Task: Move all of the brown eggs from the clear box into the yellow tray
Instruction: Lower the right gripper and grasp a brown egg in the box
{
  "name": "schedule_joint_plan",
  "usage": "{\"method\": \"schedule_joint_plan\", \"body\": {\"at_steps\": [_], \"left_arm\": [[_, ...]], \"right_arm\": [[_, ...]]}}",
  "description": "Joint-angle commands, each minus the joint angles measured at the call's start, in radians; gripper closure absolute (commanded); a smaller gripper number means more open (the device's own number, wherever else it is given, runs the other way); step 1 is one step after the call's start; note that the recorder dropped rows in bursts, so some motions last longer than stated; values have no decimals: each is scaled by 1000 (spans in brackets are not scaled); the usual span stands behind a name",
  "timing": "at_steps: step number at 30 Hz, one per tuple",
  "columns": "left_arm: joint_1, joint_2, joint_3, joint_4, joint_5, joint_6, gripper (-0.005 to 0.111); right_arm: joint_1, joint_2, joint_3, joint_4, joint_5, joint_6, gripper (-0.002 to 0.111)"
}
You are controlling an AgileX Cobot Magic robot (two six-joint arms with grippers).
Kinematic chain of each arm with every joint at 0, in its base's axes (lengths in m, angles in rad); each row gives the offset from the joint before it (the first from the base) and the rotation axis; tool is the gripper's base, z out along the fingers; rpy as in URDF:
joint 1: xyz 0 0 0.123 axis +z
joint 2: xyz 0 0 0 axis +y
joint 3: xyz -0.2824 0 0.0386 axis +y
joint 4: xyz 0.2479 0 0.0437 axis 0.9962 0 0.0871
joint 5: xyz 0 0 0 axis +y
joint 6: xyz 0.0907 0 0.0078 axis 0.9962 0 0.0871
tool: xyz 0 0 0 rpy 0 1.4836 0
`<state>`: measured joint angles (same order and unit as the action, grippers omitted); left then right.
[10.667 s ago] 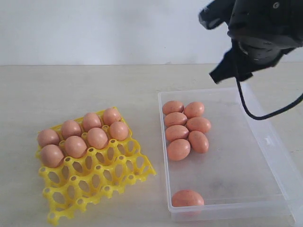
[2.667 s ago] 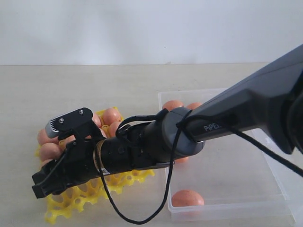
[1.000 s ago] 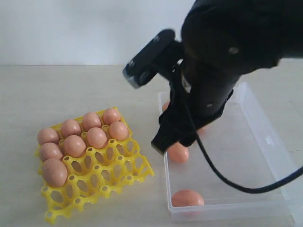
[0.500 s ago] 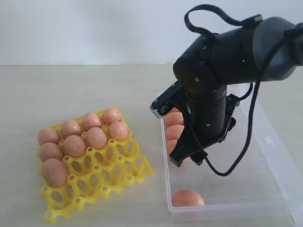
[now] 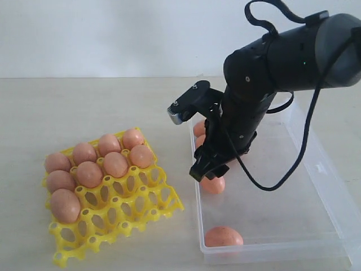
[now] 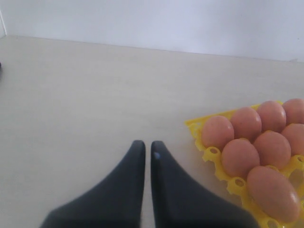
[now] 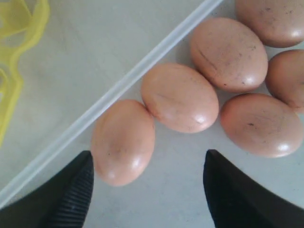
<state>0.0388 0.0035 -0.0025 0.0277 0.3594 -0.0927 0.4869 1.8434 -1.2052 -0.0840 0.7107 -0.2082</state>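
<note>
The yellow tray (image 5: 148, 202) lies at the left and holds several brown eggs (image 5: 89, 174) in its far and left cells. The clear box (image 5: 316, 169) sits at the right. One egg (image 5: 223, 236) lies by its near wall and another (image 5: 213, 184) shows under the arm. My right gripper (image 5: 202, 171) hangs open over the cluster by the box's left wall. In the right wrist view the gripper (image 7: 149, 159) stands just short of an egg (image 7: 123, 148), which touches neither finger. My left gripper (image 6: 145, 147) is shut and empty, beside the tray (image 6: 194, 126).
The clear box's left wall (image 7: 118, 90) runs right beside the nearest egg. A corner of the yellow tray (image 7: 28, 14) shows beyond it. Several more eggs (image 7: 229, 53) are packed close together. The right arm's cable (image 5: 282, 175) loops over the box.
The right arm came back from the tray, where one more egg now sits in the left cell of the third row. It has turned and lowered its open gripper over the eggs by the box's left wall.
</note>
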Motion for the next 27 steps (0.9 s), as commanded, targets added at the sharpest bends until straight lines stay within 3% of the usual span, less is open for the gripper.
{"method": "schedule_joint_plan", "body": {"at_steps": [1,22,24,27], "left_arm": [[3,-3,3,-2,-4,5,103],[3,-3,3,-2,-4,5,103],[3,-3,3,-2,-4,5,103],[3,-3,3,-2,-4,5,103]], "right_arm": [[-22,2,-5,57,-14,-18,50],[-24,133,-5,191,-74,-88,51],[-24,133,-5,191,-87,-89,62],[-24,133,-5,191,-89,-89,108]]}}
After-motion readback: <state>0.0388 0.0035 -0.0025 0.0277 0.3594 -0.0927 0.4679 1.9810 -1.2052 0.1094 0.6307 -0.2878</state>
